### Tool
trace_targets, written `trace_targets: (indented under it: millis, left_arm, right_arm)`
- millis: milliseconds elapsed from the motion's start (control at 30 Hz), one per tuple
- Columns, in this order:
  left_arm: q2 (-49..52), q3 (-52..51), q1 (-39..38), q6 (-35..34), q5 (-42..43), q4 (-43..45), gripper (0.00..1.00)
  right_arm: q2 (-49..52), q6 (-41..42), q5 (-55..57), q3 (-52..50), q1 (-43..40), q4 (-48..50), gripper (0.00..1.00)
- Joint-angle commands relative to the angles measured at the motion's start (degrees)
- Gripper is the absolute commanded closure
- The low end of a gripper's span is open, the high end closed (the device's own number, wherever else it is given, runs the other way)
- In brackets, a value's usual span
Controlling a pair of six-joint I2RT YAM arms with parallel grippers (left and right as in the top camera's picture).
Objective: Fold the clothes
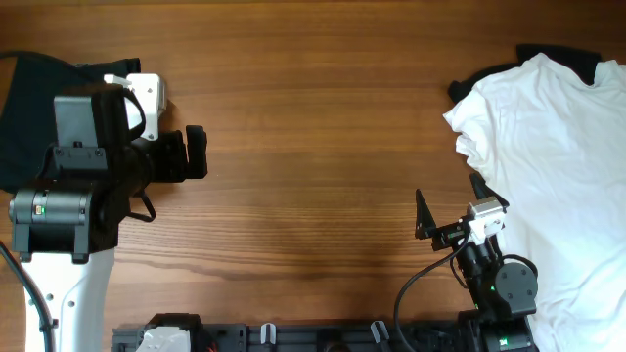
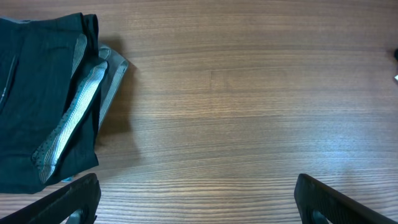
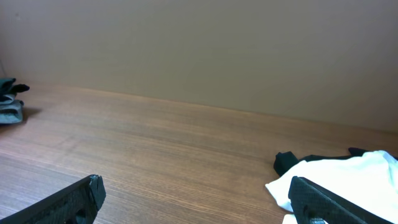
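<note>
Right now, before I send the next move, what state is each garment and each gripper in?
white T-shirt: unfolded, spread out and creased on the right side of the table.
black garment: mostly hidden under the white T-shirt; only edges show.
dark garment: folded, at the table's left edge, striped lining showing.
left gripper: open, empty, over bare wood.
right gripper: open, empty, beside the white T-shirt, not touching it.

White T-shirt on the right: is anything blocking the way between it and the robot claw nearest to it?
Nothing visible does. The right gripper is open above bare table, and only wood lies between it and the white T-shirt. A black garment peeks from under the shirt's far edge, outside that path.
</note>
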Motion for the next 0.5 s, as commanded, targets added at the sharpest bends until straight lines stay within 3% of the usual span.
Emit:
trace_targets:
  millis: [0,467]
  left_arm:
    - [0.0,0.5,-0.4,0.9,-0.6,0.2,0.0]
    - [-1.2,0.3,-0.4,0.9,-0.6,0.1,0.0]
  right_arm:
    - [-0.8,1.1,-1.2,0.0,-0.3,0.3,0.01]
    - [-0.8,1.1,-1.2,0.0,-0.3,0.3,0.0]
